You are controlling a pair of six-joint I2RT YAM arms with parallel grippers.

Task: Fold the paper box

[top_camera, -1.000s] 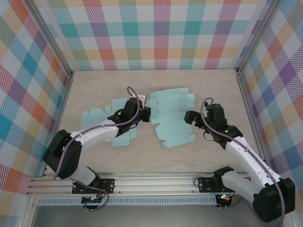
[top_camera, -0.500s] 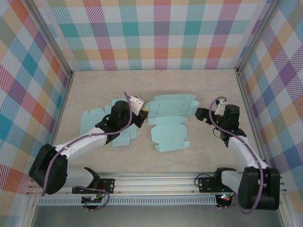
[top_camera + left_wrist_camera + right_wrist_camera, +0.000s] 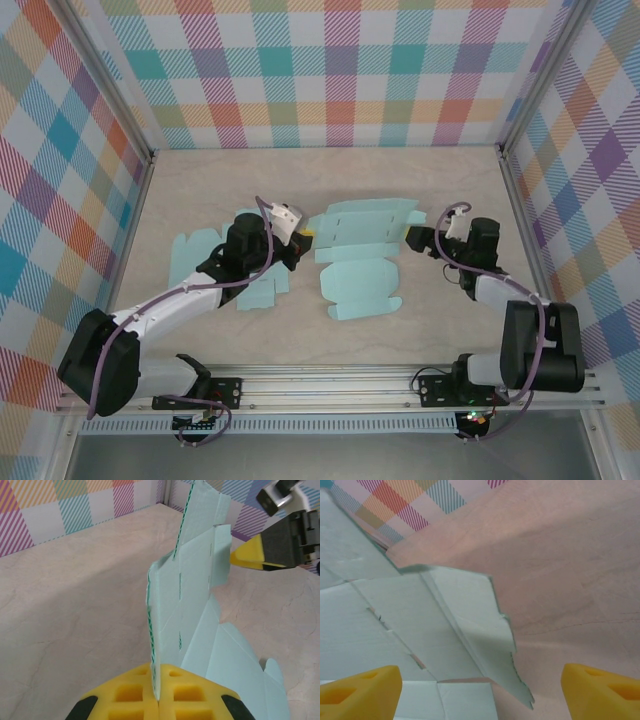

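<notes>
Desk [image 3: 300, 180]: pale and marbled, enclosed by checked walls [image 3: 340, 70] on three sides.
Paper box [image 3: 360, 262]: an unfolded light blue sheet at mid-desk, between the two arms. In the top view its near panel lies flat, and a slotted panel runs along its far side.
Paper box, left wrist view [image 3: 195, 580]: seen edge-on, running away from the camera, with slots and creases visible on its face.
Left fingers [image 3: 300, 240]: at the left edge of the box.
Left fingers, state [image 3: 159, 705]: the yellow pads are pressed together, pinching the edge of the sheet in the seam between them.
Right fingers [image 3: 418, 238]: at the right end of the far panel, facing the left fingers across the sheet.
Right fingers, state [image 3: 360, 687]: spread wide, with one yellow tip at each lower corner of the right wrist view. A flap with a jagged edge [image 3: 465, 625] lies between them. Contact with either tip cannot be told.
Second sheet [image 3: 200, 255]: same colour, lying flat on the desk under the left arm, just left of the box.
</notes>
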